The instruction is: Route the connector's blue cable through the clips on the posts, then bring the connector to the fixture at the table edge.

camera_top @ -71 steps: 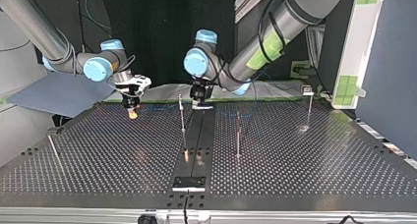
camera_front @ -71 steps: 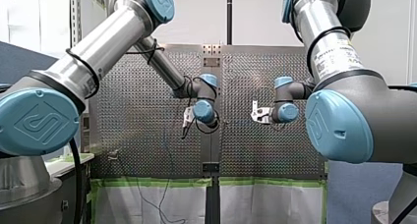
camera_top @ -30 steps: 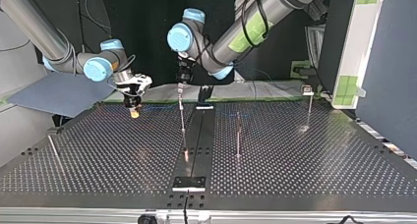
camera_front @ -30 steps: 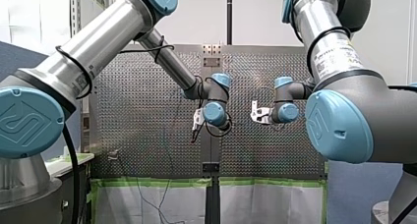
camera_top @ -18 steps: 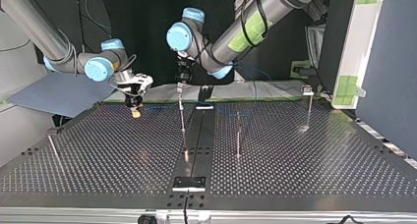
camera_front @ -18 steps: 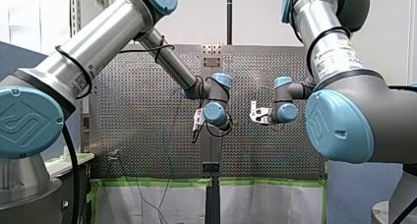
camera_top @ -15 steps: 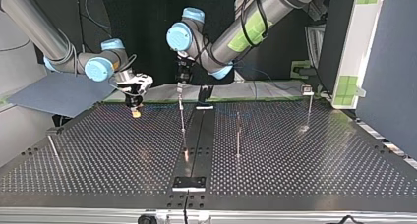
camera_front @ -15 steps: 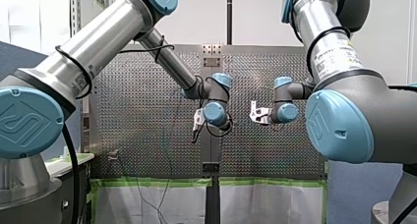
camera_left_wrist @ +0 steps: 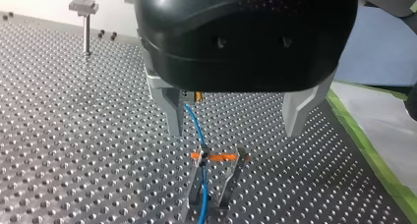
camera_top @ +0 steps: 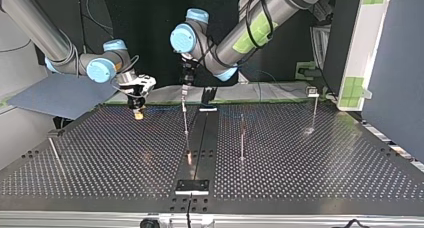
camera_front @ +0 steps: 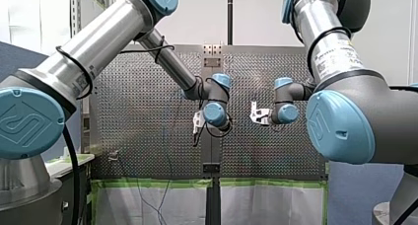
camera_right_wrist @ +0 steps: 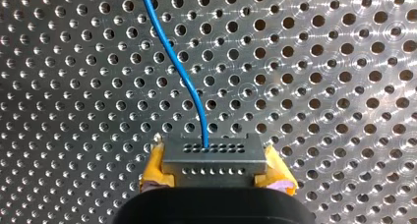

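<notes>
In the right wrist view my right gripper point(camera_right_wrist: 216, 171) is shut on the grey connector point(camera_right_wrist: 212, 154), yellow pads point(camera_right_wrist: 153, 169) on both its sides. The blue cable point(camera_right_wrist: 183, 76) leaves the connector and curves away over the perforated plate. My left gripper point(camera_left_wrist: 236, 133) is open, its metal fingers point(camera_left_wrist: 173, 117) standing wide apart above a post clip point(camera_left_wrist: 216, 157) with orange parts. The cable point(camera_left_wrist: 194, 122) runs between those fingers and down through the clip. In the top view my left gripper point(camera_top: 185, 88) hangs just over that post point(camera_top: 186, 123), and my right gripper point(camera_top: 137, 113) hovers further left.
Two more upright posts point(camera_top: 242, 138) point(camera_top: 314, 108) stand to the right in the top view, and a leaning rod point(camera_top: 54, 153) at the left. A black strip point(camera_top: 200, 138) runs down the middle to the fixture plate point(camera_top: 191, 186) at the near edge.
My left gripper has risen from the middle strip and crossed to the post at the top view's left. Over the last second it has hardly moved. My right gripper keeps the connector.
</notes>
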